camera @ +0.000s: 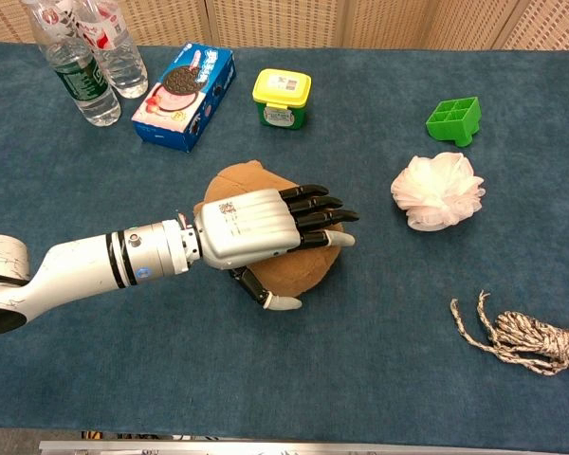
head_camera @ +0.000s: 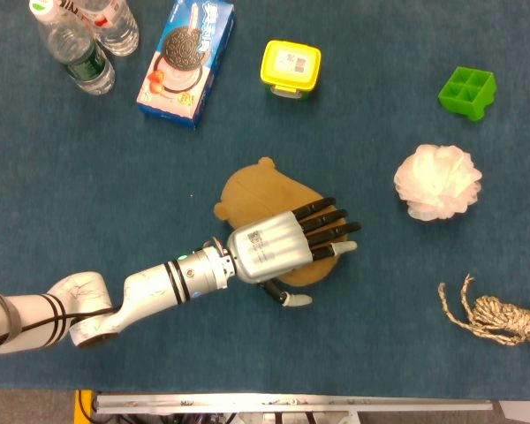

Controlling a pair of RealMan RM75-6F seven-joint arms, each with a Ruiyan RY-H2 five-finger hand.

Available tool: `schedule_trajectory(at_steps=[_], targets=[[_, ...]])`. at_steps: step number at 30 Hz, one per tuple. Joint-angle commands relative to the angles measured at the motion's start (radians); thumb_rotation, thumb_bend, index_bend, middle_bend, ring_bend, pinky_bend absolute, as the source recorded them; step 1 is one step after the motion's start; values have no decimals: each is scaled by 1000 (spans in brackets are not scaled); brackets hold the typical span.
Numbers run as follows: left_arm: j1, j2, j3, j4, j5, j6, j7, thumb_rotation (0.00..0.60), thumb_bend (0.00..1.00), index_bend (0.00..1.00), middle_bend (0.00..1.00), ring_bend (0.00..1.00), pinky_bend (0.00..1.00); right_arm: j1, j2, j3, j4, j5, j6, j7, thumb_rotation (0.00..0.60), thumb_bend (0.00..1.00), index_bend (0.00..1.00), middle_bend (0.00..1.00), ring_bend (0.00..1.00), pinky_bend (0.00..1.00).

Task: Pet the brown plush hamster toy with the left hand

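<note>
Blue cloth tabletop (head_camera: 115, 177), left hand (head_camera: 274, 247) flat across the brown plush hamster toy (head_camera: 256, 190).

Mid-table sits the hamster, and the hand lies palm down over its near half, dark fingers (camera: 313, 210) stretched out side by side past the toy's right edge, thumb (camera: 266, 292) angled down beside the near edge; nothing gripped. The white forearm (camera: 95, 265) reaches in low from the left. Further out: a cookie box (head_camera: 185, 62) and two water bottles (head_camera: 79, 35) at the far left, a yellow-lidded tub (head_camera: 291, 67), a green tray (head_camera: 467, 92), a white puff (head_camera: 437, 181) and coiled rope (head_camera: 503, 318) to the right.
</note>
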Motion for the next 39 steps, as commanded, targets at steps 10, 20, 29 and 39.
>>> schedule_trajectory(at_steps=[10,20,29,39], targets=[[45,70,33,-27,-25,71,-12,209,234,85,0,4,0,-7,3,-2,8,-7,5,23,600,0,322,294,185,184],[28,88,13,-119,-26,82,-5,209,234,85,0,4,0,-13,6,-5,13,-11,8,39,600,0,322,294,186,184],[4,45,2,-155,-30,35,51,207,234,85,0,4,0,-18,12,-6,16,-14,8,50,600,0,322,294,186,184],[-6,-20,-1,-107,-45,-12,134,209,234,86,0,4,0,-23,16,-7,19,-12,7,62,600,0,322,296,190,184]])
